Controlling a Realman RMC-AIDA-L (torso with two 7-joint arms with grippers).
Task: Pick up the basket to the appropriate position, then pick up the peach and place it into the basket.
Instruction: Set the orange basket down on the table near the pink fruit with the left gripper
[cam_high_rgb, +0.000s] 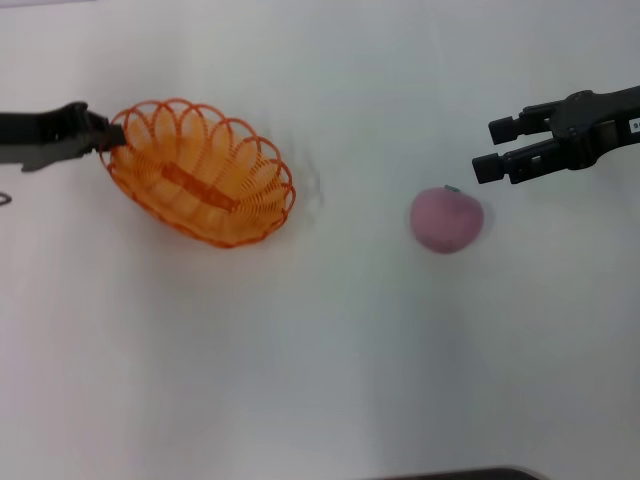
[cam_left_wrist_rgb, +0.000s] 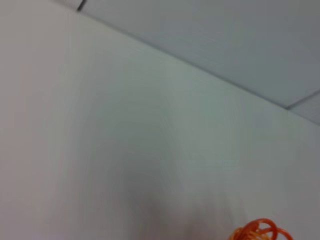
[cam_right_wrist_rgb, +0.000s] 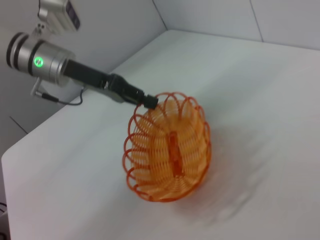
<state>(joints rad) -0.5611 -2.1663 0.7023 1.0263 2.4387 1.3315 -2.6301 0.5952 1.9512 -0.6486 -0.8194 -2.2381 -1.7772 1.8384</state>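
Observation:
The orange wire basket (cam_high_rgb: 203, 172) is at the left of the white table, tilted, with its far-left rim held. My left gripper (cam_high_rgb: 112, 135) is shut on that rim. The right wrist view shows the basket (cam_right_wrist_rgb: 170, 150) and the left gripper (cam_right_wrist_rgb: 149, 101) gripping its rim. A bit of the orange rim (cam_left_wrist_rgb: 260, 231) shows in the left wrist view. The pink-mauve peach (cam_high_rgb: 446, 218) lies on the table at the right. My right gripper (cam_high_rgb: 490, 148) is open and empty, just up and right of the peach, not touching it.
The white table (cam_high_rgb: 330, 360) stretches between basket and peach and toward the front. A wall meets the table's far edge (cam_left_wrist_rgb: 200, 70) in the left wrist view. A dark edge (cam_high_rgb: 460, 474) shows at the bottom of the head view.

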